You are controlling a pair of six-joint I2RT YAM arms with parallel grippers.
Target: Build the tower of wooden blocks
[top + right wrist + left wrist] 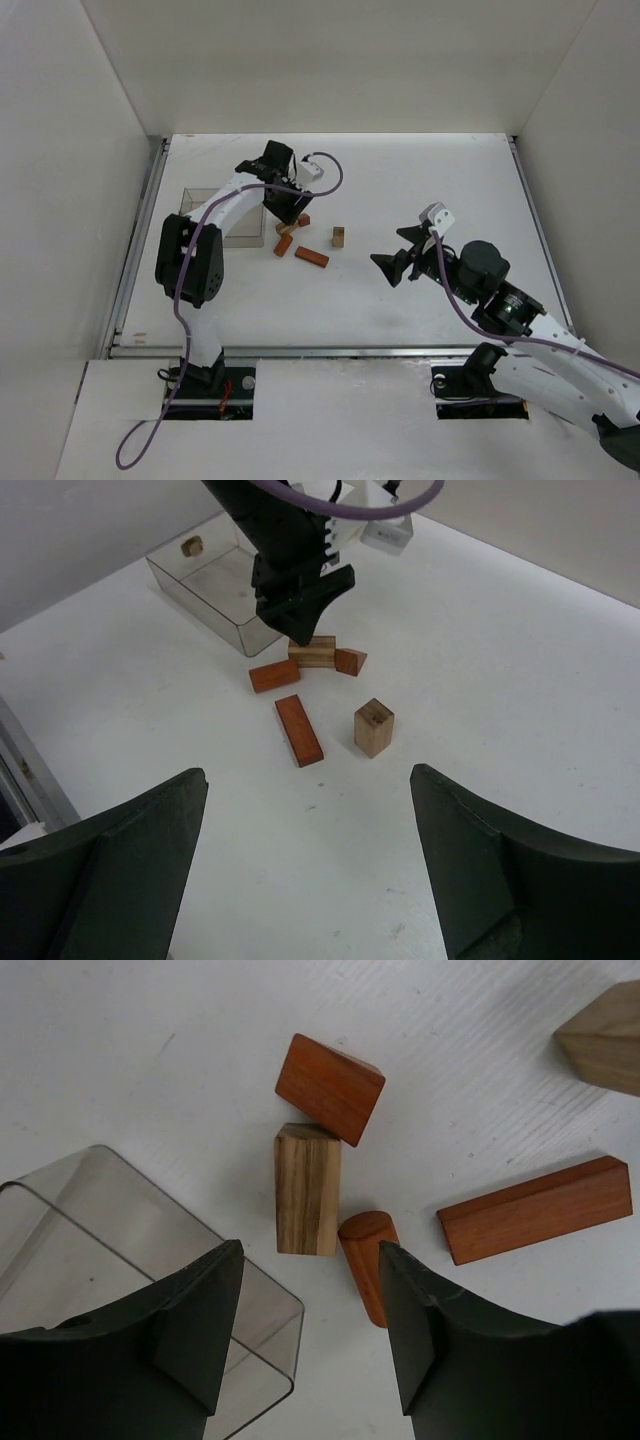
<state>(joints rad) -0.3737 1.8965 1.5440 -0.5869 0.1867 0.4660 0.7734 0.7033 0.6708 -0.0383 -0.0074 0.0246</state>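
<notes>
Five small wooden blocks lie loose on the white table, none stacked. In the left wrist view I see a reddish wedge-like block (330,1088), a striped tan block (307,1188) touching it, a round-ended reddish bar (367,1265), a long reddish bar (535,1210) and a tan block (605,1038). My left gripper (311,1256) hangs open just above the striped block and the round-ended bar, holding nothing. My right gripper (308,773) is open and empty, well short of the long reddish bar (299,729) and the upright tan block (373,727).
A clear plastic box (215,215) stands just left of the blocks, beside my left gripper (290,212); its corner (150,1240) sits under the left finger. A small object (191,546) lies inside it. White walls enclose the table on three sides.
</notes>
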